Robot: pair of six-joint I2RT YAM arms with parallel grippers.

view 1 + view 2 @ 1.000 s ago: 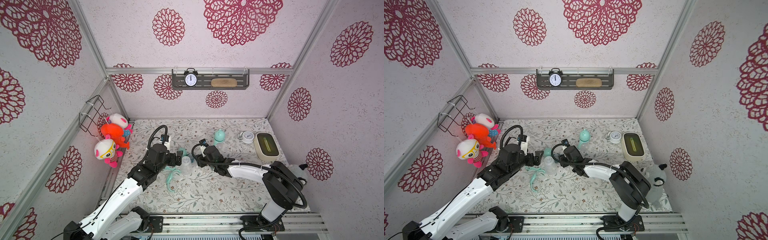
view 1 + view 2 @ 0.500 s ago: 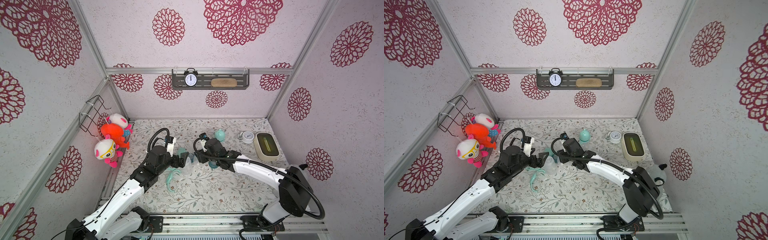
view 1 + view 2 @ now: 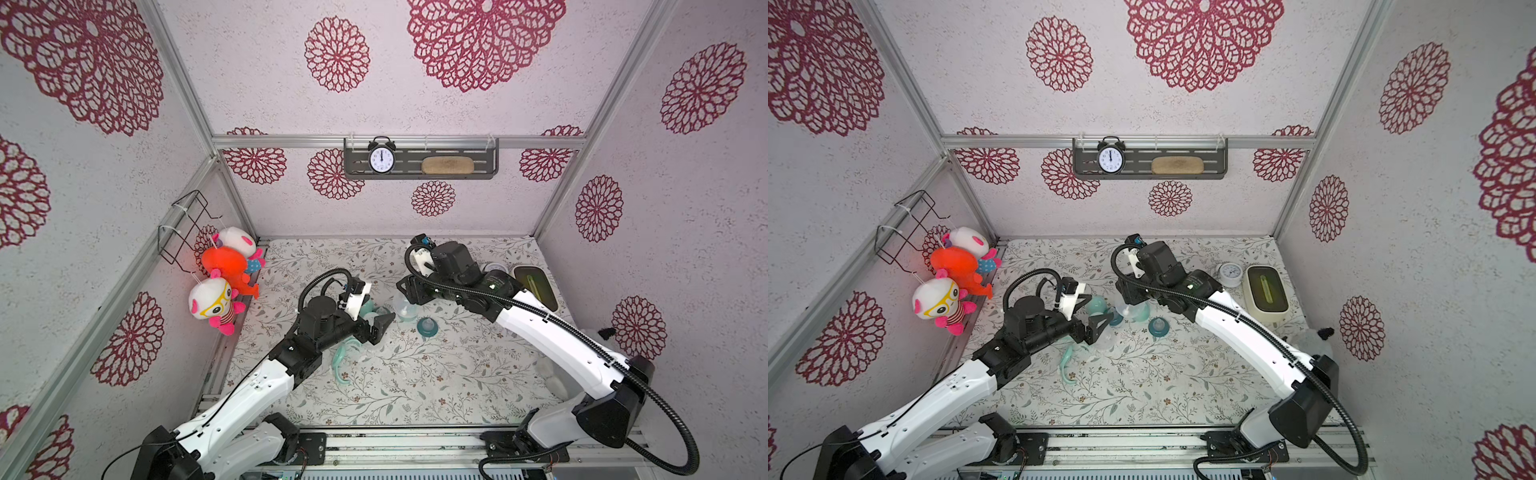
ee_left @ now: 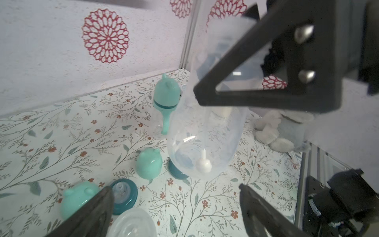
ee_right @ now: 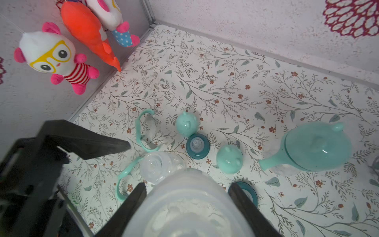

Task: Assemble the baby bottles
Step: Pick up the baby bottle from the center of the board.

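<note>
My right gripper (image 5: pixel 186 186) is shut on a clear bottle body (image 5: pixel 188 205), held off the floral table (image 3: pixel 415 386) in both top views (image 3: pixel 405 309) (image 3: pixel 1125 311). My left gripper (image 4: pixel 175 188) (image 3: pixel 380 324) stands open beside it, with nothing between its fingers. Below lie a second clear bottle (image 5: pixel 158 166), a teal collar with nipple (image 5: pixel 198 145), another teal collar (image 5: pixel 246 190), two mint caps (image 5: pixel 187 124) (image 5: pixel 229 160) and mint handles (image 5: pixel 143 133) (image 3: pixel 343 365). A capped bottle (image 5: pixel 313 149) stands further back, hidden by the right arm in both top views.
Plush toys (image 3: pixel 224 274) hang on the left wall. A small white dial (image 3: pixel 1230 274) and a beige box (image 3: pixel 1266 291) sit at the back right, with a grey plush (image 4: pixel 274 131) near the right front. A wall shelf holds an alarm clock (image 3: pixel 381 160).
The right arm has risen and carried the clear bottle up. The left gripper has slid a little to the right, still open.
</note>
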